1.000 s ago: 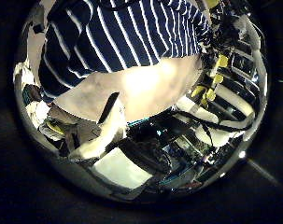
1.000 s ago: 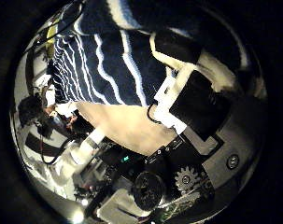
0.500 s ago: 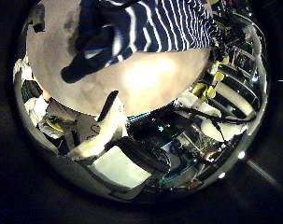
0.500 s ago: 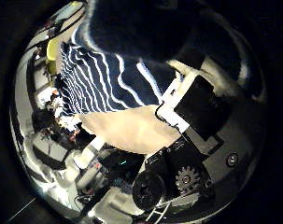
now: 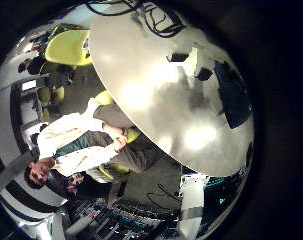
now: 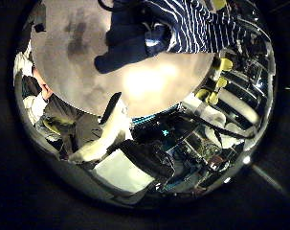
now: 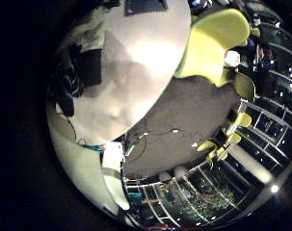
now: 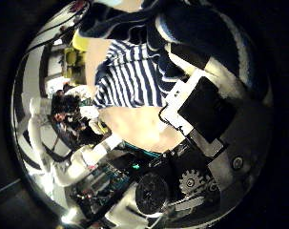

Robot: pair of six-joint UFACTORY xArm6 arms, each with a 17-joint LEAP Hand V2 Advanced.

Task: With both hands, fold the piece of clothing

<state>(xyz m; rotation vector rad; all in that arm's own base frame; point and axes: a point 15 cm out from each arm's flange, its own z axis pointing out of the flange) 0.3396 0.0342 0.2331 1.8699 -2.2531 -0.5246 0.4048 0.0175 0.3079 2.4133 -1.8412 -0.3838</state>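
garment: navy/white striped top (image 8: 134, 72), close up to the right palm, hanging off it down toward the table; seen again in left thumb-side view (image 6: 188, 21), beside the left hand, w/ a dark sleeve or hem end (image 6: 125, 48) drooping toward the tabletop.

right hand: (image 8: 206, 105) cloth bunched dark against the fingers at the palm; looks like it has the fabric pinched, prob. so the edge can be carried over for the fold. Judgement only, the contact itself is hidden by cloth.

left hand: (image 6: 106, 134) one white finger shows, reaching out from the palm over bare table, nothing between it and the surface. Can't tell if the other fingers are curled on cloth; grip state not readable.

table: pale round top (image 5: 161, 90), mostly bare under the left palm; little-finger views on both sides show some dark cloth at the edge.

why held so: cloth lifted clear of the table, not flat, so judged mid-fold, w/ the raised edge on its way across.

next needs: keep both sides level, lower the edge onto the rest of the top.

risk: loose dark end may drag or fold under crooked.
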